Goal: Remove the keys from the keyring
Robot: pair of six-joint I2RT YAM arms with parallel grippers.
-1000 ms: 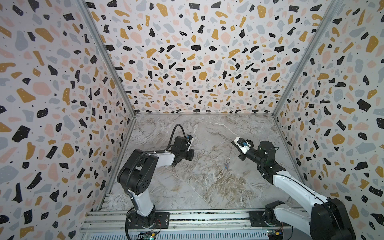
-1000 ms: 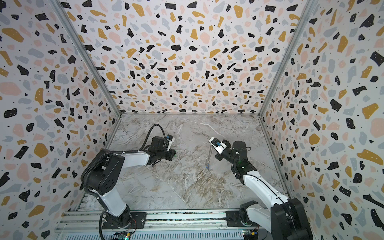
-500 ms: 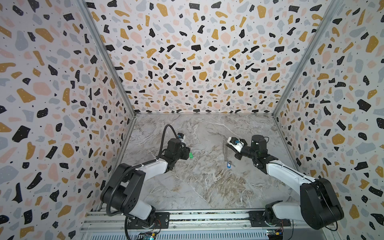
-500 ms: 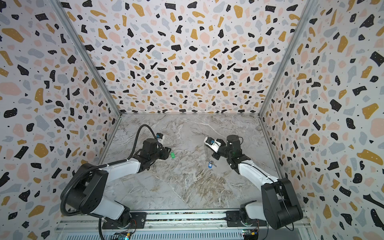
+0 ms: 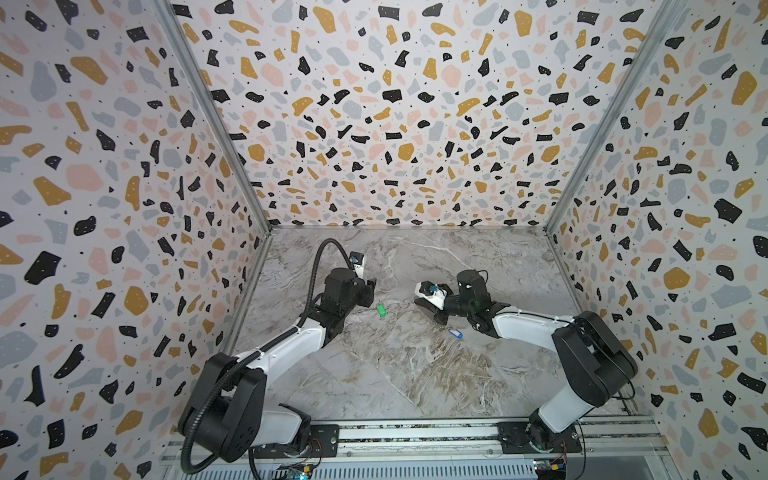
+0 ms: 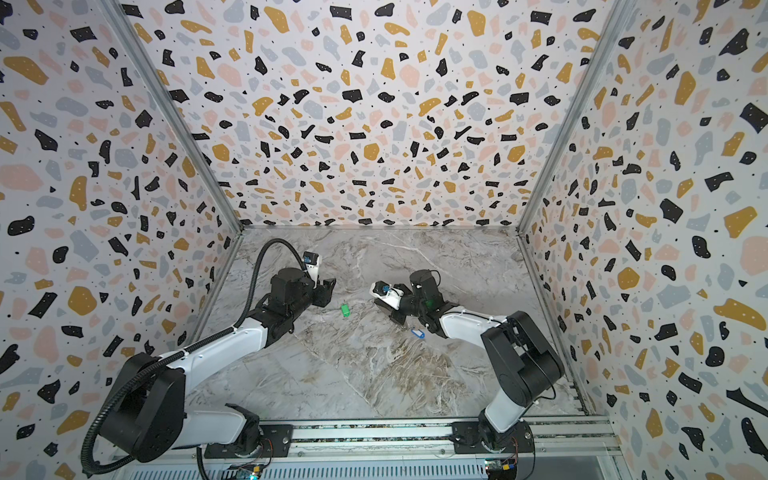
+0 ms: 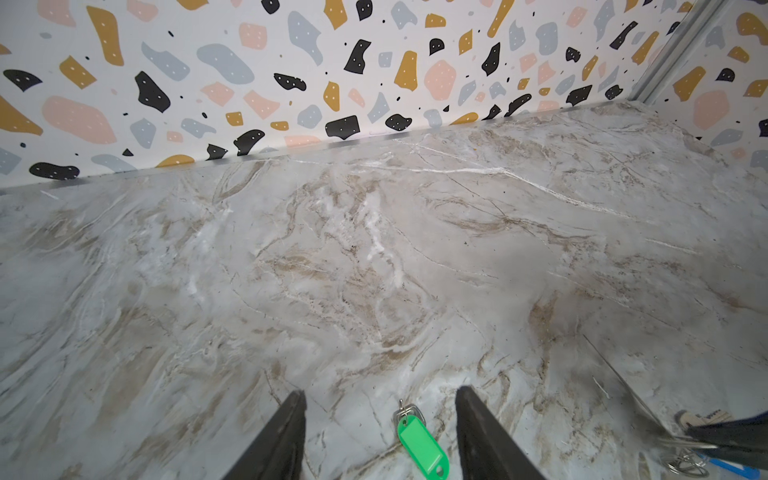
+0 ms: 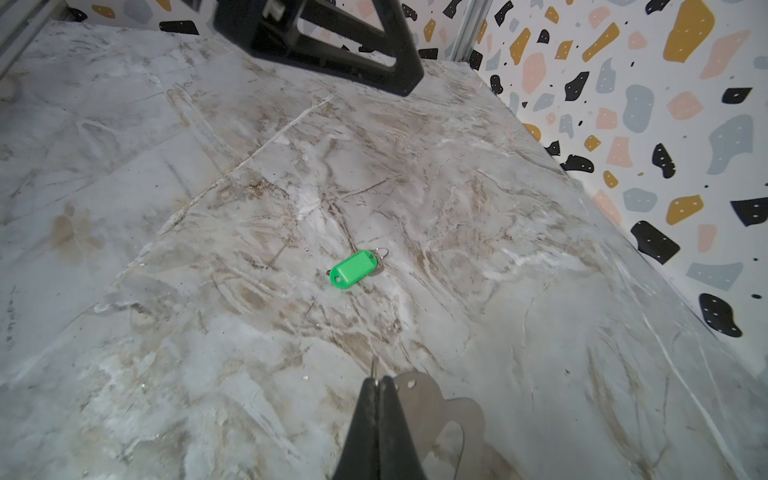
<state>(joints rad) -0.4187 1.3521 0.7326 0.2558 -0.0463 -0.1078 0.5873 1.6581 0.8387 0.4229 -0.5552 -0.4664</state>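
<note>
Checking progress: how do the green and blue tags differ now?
The green tag lies free in front of the open left gripper; the blue tag lies beside the right gripper, shut on the keyring. Green has only its own small ring; whether blue is attached cannot be told. Both lie on the table.

No text, label or number is readable.
</note>
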